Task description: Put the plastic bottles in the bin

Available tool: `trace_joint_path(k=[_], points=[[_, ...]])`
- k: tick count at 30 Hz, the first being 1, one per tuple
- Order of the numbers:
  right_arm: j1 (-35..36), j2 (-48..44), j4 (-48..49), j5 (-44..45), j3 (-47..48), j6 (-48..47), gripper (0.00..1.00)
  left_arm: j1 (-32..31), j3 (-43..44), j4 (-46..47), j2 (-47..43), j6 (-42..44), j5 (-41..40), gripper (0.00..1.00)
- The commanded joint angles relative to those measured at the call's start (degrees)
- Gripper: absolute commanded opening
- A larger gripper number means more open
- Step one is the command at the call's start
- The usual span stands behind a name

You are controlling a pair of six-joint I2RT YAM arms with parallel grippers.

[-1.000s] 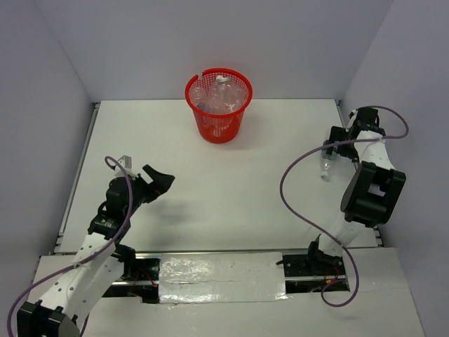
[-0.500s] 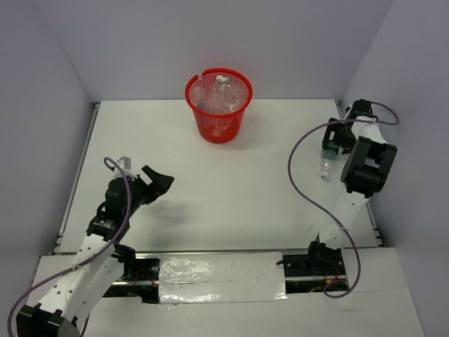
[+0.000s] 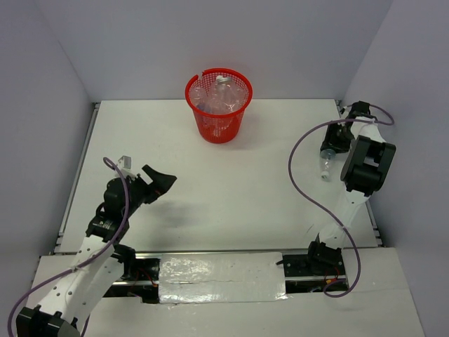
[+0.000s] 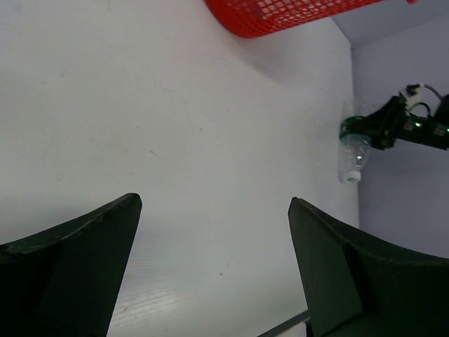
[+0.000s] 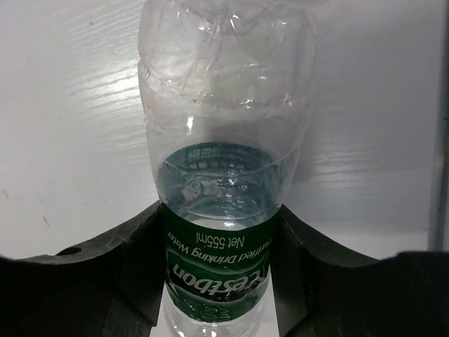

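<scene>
The red mesh bin (image 3: 221, 130) stands at the back centre of the table with several clear plastic bottles (image 3: 223, 95) inside it. One more clear bottle (image 3: 325, 166) with a green label lies at the far right by the wall. My right gripper (image 3: 330, 145) is shut on its labelled middle. The right wrist view shows the bottle (image 5: 224, 175) pinched between both black fingers of that gripper (image 5: 221, 210). My left gripper (image 3: 160, 182) hovers open at the left front, holding nothing. In its own view that gripper (image 4: 214, 202) faces bare table, with the bin (image 4: 280, 14) and the held bottle (image 4: 353, 151) far off.
Purple-grey walls close off the back and both sides, and the right wall runs right beside the held bottle. The right arm's cable (image 3: 298, 168) loops over the table. A foil-covered strip (image 3: 221, 277) lies between the arm bases at the near edge.
My right gripper has closed from wide open onto the green-labelled bottle, after the right arm shifted a little toward the back. The left arm has barely moved.
</scene>
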Motion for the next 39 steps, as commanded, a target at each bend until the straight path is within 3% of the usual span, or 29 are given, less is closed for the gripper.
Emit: trace_joint_path(k=[1,4,8,14,18,24,30,39], points=[[0.31,-1.15,-1.82,-5.51,1.47,-2.51,0.33,0.35,-0.31,9.06,-0.3,-0.71,7.82,0.99],[0.57,-4.74,-2.7,-10.94,0.25,-4.53,0.24,0.35,-2.07,18.9,1.19,-2.99,15.73,1.0],[1.98,-12.13,-3.41,-21.3,-3.44,-8.22,0.22,-0.08,-2.95,28.67,4.35,-6.07,21.9,0.99],[8.56,-24.7,-4.73,-37.84,-8.28,-10.52,0.21,-4.65,-1.37,38.26,9.45,-6.08,22.8,0.99],[15.5,-31.29,-1.31,-42.68,-9.95,-8.06,0.21,-7.64,1.44,42.21,14.02,-4.5,22.97,0.99],[26.93,-36.4,5.81,-47.71,-8.12,-2.08,0.21,-10.28,7.67,47.23,21.58,-1.6,23.06,0.99],[35.1,-35.87,15.72,-50.96,-5.38,10.99,0.21,-14.31,16.02,51.26,31.5,-0.28,23.15,0.99],[40.83,-37.02,30.5,-50.87,-8.72,24.28,0.21,-18.89,19.81,58.47,40.83,-3.44,22.88,0.99]])
